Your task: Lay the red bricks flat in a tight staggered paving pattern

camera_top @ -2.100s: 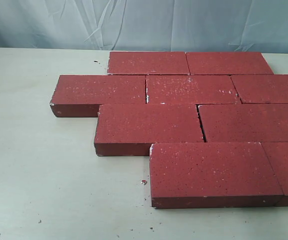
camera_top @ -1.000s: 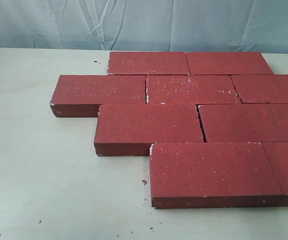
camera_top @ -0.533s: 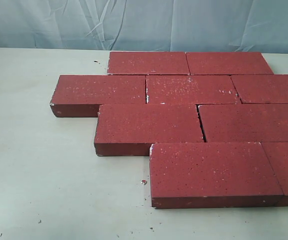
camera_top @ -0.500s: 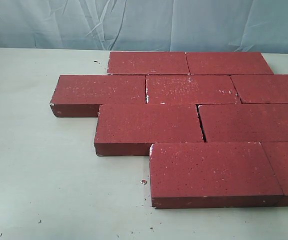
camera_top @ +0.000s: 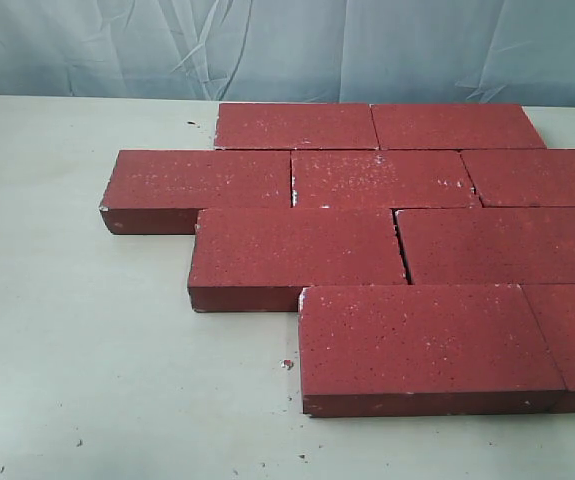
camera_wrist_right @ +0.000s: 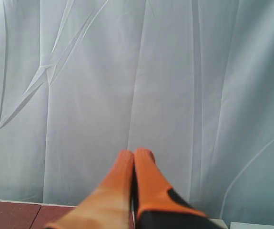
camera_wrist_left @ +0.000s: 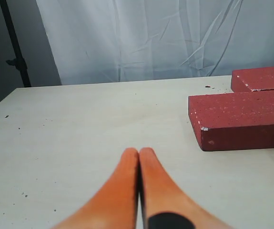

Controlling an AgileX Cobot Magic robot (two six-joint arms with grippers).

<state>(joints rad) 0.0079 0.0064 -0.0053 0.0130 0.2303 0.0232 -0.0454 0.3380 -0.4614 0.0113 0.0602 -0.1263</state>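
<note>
Several dark red bricks [camera_top: 387, 180] lie flat in four staggered rows on the pale table [camera_top: 77, 320], edges touching with thin gaps. The nearest full brick [camera_top: 427, 345] sits at the front right. Neither gripper shows in the exterior view. In the left wrist view my left gripper [camera_wrist_left: 138, 151] is shut and empty, its orange fingers pressed together above bare table, with brick ends [camera_wrist_left: 237, 119] off to one side. In the right wrist view my right gripper [camera_wrist_right: 135, 153] is shut and empty, raised before the curtain, with brick tops [camera_wrist_right: 13, 214] low in the picture.
A grey-white curtain [camera_top: 287, 45] hangs behind the table. Small crumbs [camera_top: 287, 364] speckle the tabletop near the front brick. A dark stand pole [camera_wrist_left: 14, 43] rises beyond the table's far corner in the left wrist view.
</note>
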